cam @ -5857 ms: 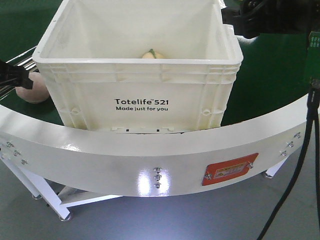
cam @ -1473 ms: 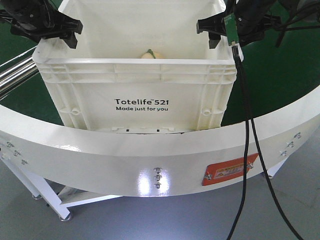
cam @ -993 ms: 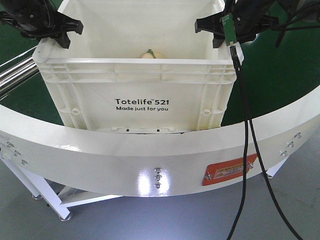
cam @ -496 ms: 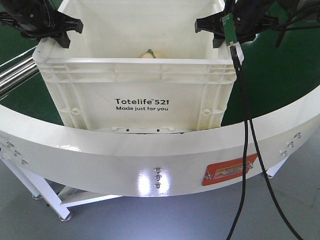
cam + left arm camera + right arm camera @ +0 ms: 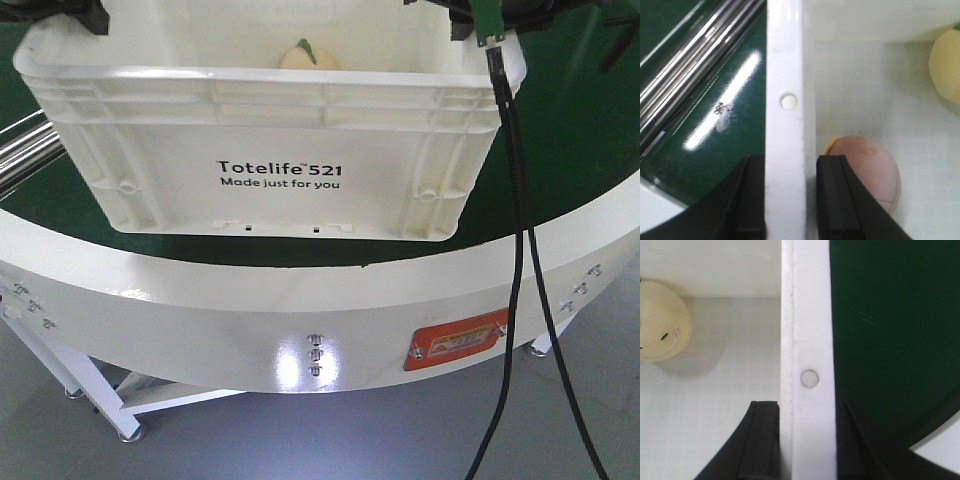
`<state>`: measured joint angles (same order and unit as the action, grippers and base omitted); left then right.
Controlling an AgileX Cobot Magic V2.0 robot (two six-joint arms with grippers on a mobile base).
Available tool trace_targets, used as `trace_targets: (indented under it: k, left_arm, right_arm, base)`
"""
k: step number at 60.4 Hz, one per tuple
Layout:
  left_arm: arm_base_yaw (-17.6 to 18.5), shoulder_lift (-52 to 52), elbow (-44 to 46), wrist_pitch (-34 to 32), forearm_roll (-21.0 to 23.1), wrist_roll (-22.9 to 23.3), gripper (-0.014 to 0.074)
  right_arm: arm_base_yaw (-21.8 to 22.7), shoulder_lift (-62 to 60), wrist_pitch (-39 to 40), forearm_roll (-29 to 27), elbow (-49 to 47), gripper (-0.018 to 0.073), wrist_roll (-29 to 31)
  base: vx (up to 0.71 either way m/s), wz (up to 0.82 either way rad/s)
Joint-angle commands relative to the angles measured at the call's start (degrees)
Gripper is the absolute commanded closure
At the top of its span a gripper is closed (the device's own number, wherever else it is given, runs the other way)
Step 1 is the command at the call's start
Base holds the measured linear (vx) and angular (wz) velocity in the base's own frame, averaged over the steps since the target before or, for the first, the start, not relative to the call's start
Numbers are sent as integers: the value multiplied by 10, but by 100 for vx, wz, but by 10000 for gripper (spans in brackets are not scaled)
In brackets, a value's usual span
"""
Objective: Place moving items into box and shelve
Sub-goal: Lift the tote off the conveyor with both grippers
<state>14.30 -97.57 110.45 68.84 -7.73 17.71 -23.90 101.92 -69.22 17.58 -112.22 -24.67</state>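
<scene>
Wrist views: left pincer and right pincer each clamp the box rim. The pink plush shows only in the left wrist view.

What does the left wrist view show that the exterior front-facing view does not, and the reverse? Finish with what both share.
Only the left wrist view: the pinkish-brown toy lying inside the box, and the left gripper closed across the box's rim, one finger outside and one inside.
Only the front view: the black print on the box's front wall, the orange label on the white curved table, and the black cable hanging down.
Both: the box, the yellow toy in it, and the green surface.
</scene>
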Motion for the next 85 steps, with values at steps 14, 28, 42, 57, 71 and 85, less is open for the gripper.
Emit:
trace_targets:
  k: [14,28,42,57,71,85]
  left_arm:
    - [80,175,-146,-83,-152,119,468]
    - [138,289,-306,-118,-177,179,466]
    - [173,375,-426,-133,-196,249,460]
    - [177,392,-461,-142,-209,263,455]
    - [177,392,-461,-113,-210,263,454]
    - [176,392,-461,-108,-211,263,454]
  right_arm:
    - [-82,-151,62,131,124,531,-66]
    - [-147,-248,83,156,255,523,-135]
    - [-196,-316,85,170,370,516,-202]
    - [-204,-329,81,187,402,510,-236]
    - [-204,-329,79,184,402,510,-235]
    - [-204,-329,79,184,402,510,-235]
  base:
    - [0,0]
    - [0,0]
    - [0,0]
    - [0,0]
    - [0,0]
    - [0,0]
